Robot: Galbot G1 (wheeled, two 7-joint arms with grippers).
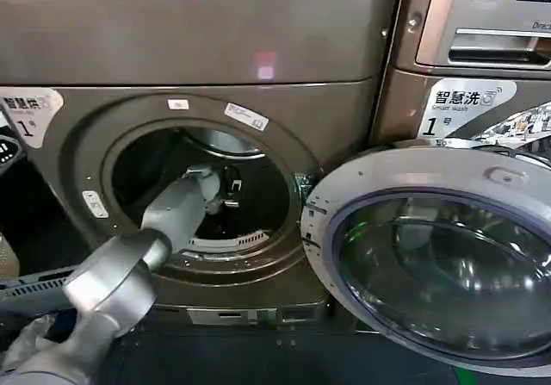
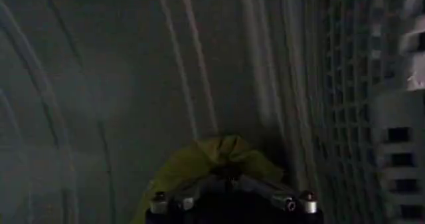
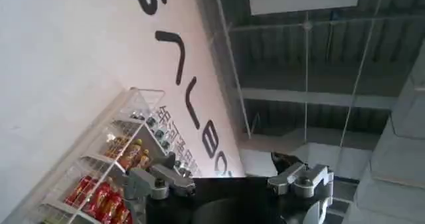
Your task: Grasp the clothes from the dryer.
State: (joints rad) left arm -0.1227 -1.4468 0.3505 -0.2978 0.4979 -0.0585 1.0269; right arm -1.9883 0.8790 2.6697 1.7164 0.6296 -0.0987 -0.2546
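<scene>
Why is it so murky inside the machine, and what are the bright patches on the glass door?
Left wrist view: the drum is dim, its ribs smeared by blur, yet the yellow-green clothes just past the left gripper still stand out. Head view: the dryer opening is in deep shadow, and the open door mirrors room lights. Right wrist view: well lit, looking at a wall and ceiling.

This looks like a shop or showroom with a laundry corner. Two big front-loading machines stand side by side, the dryer (image 1: 198, 58) and an LG machine (image 1: 482, 32), both with numbered stickers. Elsewhere there is a snack rack (image 3: 113, 172), large wall lettering (image 3: 179, 79) and an open industrial ceiling (image 3: 312, 66).
</scene>
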